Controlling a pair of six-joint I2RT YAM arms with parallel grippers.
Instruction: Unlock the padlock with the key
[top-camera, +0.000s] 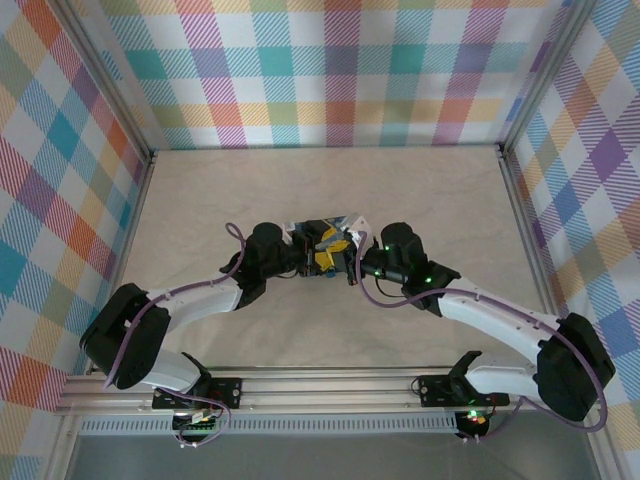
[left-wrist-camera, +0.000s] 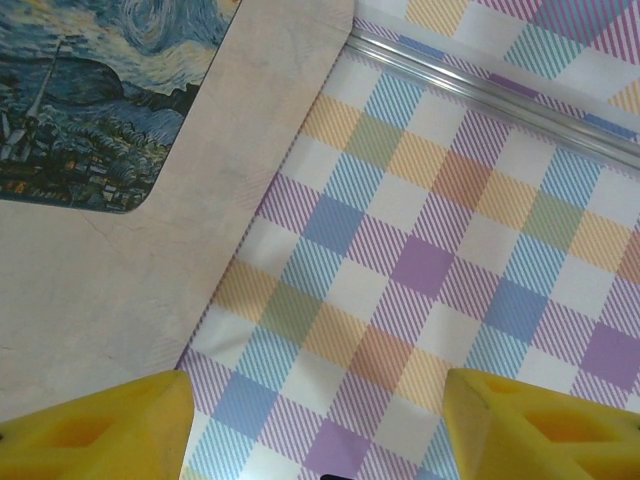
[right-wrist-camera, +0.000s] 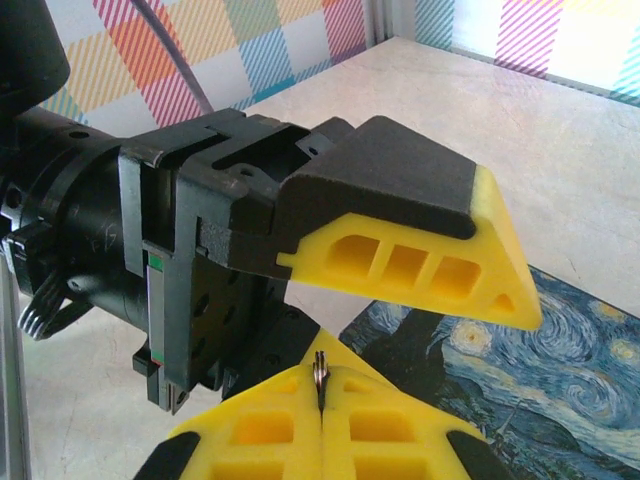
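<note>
Step in hand: as I judge it, the key is gripped but no lock has been entered yet.
Right gripper (right-wrist-camera: 322, 405): my fingers are pressed fully together, pinching a thin sliver of metal that I take to be the key (right-wrist-camera: 321, 368).
Key's look: silvery-grey and very slight. Only a small looped top pokes out of the seam between my pads, and the rest is buried.
Key's place: high above the tin (left-wrist-camera: 90, 90), clear of its lid.
Left gripper (left-wrist-camera: 320, 435): spread wide, with the key's tip between the yellow pads, not yet gripped. It faces my right one over the tin.
Tin: the Starry-Night box lies flat on the table (top-camera: 200, 200).
Padlock: I cannot pick it out among the crowded fingers, so I cannot place it.
Next move: probably close my left on the key, then open my right to hand it over. My hold on the key is shallow, so it could twist.
</note>
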